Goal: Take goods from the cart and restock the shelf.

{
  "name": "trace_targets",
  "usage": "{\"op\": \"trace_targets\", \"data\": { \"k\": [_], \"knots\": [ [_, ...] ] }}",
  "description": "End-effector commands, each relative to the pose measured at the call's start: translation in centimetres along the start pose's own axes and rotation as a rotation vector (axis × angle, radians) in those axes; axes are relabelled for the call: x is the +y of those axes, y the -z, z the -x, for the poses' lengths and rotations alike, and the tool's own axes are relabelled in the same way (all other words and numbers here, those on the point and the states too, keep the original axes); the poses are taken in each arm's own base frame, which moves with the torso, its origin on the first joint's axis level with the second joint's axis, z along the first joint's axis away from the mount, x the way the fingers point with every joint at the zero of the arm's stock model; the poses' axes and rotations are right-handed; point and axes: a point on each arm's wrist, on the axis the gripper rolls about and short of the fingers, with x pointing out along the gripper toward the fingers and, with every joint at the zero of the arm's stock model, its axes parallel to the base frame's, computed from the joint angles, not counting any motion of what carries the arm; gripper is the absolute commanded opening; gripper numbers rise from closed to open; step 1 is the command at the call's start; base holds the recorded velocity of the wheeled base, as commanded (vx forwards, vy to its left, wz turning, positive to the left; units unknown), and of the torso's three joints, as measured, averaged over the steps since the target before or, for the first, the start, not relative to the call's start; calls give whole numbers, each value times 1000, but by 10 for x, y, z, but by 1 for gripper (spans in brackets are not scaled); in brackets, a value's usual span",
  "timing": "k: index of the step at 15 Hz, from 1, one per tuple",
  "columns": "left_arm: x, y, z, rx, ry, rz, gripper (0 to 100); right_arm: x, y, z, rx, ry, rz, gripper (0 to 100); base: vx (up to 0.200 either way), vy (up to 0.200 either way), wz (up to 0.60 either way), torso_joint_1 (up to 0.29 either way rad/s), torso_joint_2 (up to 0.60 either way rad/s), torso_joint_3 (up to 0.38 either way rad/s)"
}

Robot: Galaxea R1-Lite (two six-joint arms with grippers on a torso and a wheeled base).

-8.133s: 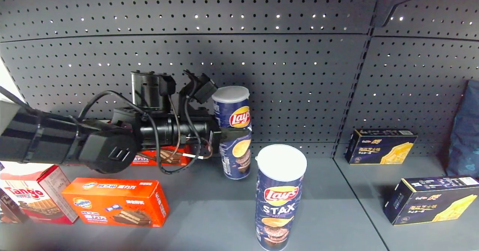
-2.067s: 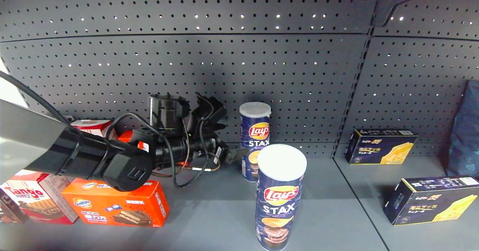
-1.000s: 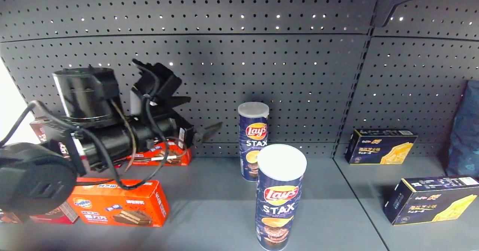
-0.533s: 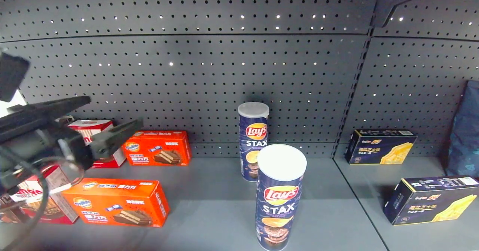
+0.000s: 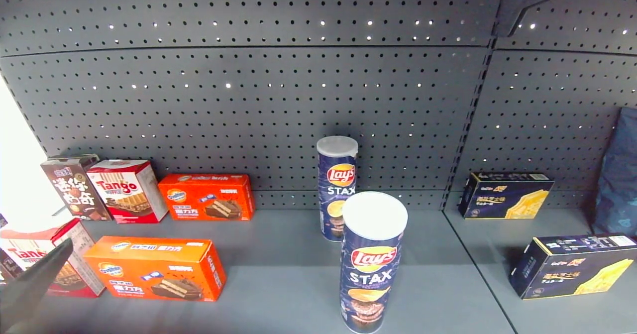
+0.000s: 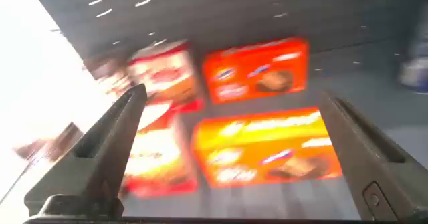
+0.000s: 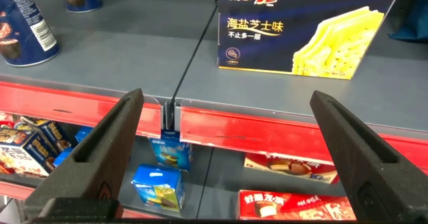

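The left jaws stand spread wide and empty. In the wrist view the front orange box (image 6: 264,147) shows in the gap between them. From the head view one dark finger (image 5: 35,279) pokes in at about 8 o'clock, low by the shelf's near corner. A few seconds back those jaws were clamped round a chip can, held up against the pegboard (image 5: 249,100). They have since set it down, let go and pulled away to the left, out past the orange boxes.

The rear chip can (image 5: 337,184) now stands upright on its own on the shelf (image 5: 278,274), close to the pegboard. It is at about 11 o'clock from the front chip can (image 5: 371,264), which has not budged. Whether the two cans touch I cannot tell from here.

The right jaws are also spread apart with nothing in them. They sit low before the shelf's front edge, with a navy cracker box (image 7: 304,27) just beyond.

To my eye that can is restocked and steady. With both arms free, the next item would have to come from the cart.
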Motion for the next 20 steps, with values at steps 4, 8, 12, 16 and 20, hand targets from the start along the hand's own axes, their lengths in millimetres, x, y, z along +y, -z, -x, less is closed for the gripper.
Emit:
{"op": "trace_targets", "data": {
  "k": [4,8,12,16,20],
  "knots": [
    [3,44,27,62,-54,-20,100,0,-1,0,-9,137,-26,100,0,0,0,0,0,0],
    [0,44,20,98,-19,-37,100,1,-166,-17,-121,-68,-111,100,0,0,0,0,0,0],
    [-2,43,16,114,13,-43,100,8,-147,-68,119,-227,86,100,0,0,0,0,0,0],
    [-6,45,10,147,41,-8,100,30,-146,-114,279,-392,117,100,0,0,0,0,0,0],
    [-5,44,9,150,29,12,100,50,-136,-146,402,-433,148,100,0,0,0,0,0,0]
  ]
}}
